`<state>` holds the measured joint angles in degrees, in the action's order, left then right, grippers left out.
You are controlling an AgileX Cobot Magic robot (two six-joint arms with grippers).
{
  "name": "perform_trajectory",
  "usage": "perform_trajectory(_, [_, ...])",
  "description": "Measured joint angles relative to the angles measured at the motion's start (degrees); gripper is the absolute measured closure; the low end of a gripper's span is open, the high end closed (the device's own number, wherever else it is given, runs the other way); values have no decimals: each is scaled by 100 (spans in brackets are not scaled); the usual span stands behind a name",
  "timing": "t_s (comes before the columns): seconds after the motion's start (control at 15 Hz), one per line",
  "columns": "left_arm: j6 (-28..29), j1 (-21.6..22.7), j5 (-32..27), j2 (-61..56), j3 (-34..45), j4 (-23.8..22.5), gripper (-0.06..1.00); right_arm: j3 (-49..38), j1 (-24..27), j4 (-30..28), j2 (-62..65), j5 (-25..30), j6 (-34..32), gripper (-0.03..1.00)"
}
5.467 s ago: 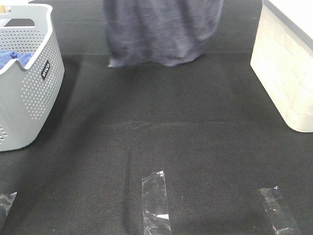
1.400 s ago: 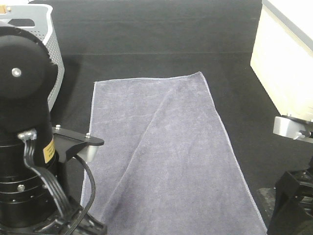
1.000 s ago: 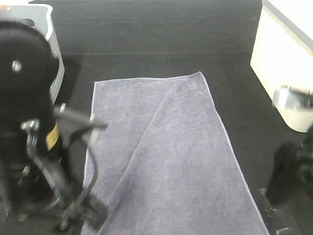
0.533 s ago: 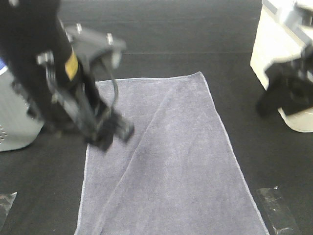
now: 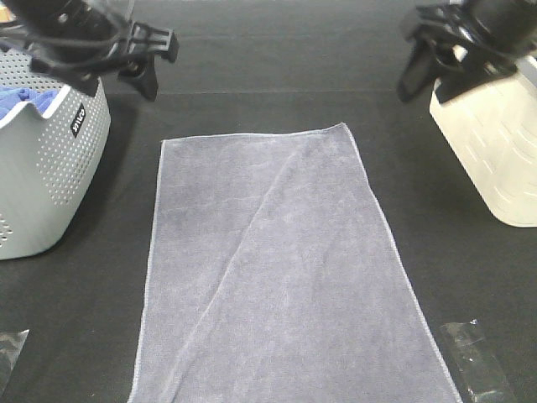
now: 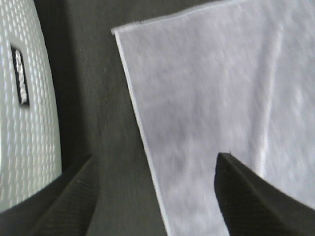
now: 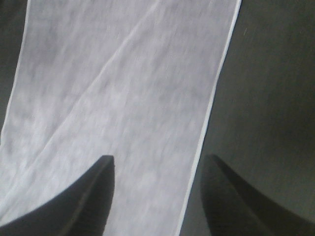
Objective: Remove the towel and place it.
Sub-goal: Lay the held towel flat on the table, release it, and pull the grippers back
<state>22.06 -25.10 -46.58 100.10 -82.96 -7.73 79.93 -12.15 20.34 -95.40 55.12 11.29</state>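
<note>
We see the grey-purple towel [image 5: 277, 269] lying flat on the black surface [image 5: 277, 50], left claw [image 6: 156, 162] and right claw [image 7: 157, 160] hovering clear of it, both spread open and empty.

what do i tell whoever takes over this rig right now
Left tool: open, empty, over the edge of the towel nearest the grey basket.
Right tool: open, empty, over the opposite edge.
Towel: spread flat on the black mat, out of the basket, one diagonal crease.
Done: towel removed and laid down.
Left: probably going back down to grip or straighten the towel.
</note>
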Motion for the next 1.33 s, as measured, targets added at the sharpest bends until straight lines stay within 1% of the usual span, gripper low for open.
perform_trajectory(0.2, [-327,332,-235,1134,-1175,453,30,1077,0,-52,-877,-6,6,46])
perform_trajectory(0.27, [-355,384,-384,1536,-1656,504,31,1427,0,-57,-1180,-6,23,48])
perform_trajectory(0.47, [-453,401,-911,2819,-3174,579,31,2389,0,-109,-2131,-11,57,49])
perform_trajectory(0.53, [-470,401,-1272,3466,-3999,573,31,2773,0,-132,-2573,-52,120,49])
perform_trajectory(0.6, [-470,401,-1461,3850,-4452,487,31,3008,0,-149,-2830,-74,172,49])
perform_trajectory(0.73, [-441,418,-1627,4360,-5174,424,31,3352,0,-149,-3317,-155,269,49])
perform_trajectory(0.87, [-344,498,-1610,4681,-5581,458,31,3621,0,-178,-3764,-378,298,49])
perform_trajectory(1.07, [-327,665,-1587,4870,-5644,510,31,3850,0,-195,-4303,-894,315,49])
perform_trajectory(1.13, [-327,665,-1587,4870,-5644,510,31,3850,0,-195,-4303,-894,315,49])
perform_trajectory(1.33, [-327,682,-1587,4882,-5655,510,31,3942,0,-195,-4681,-1392,315,49])
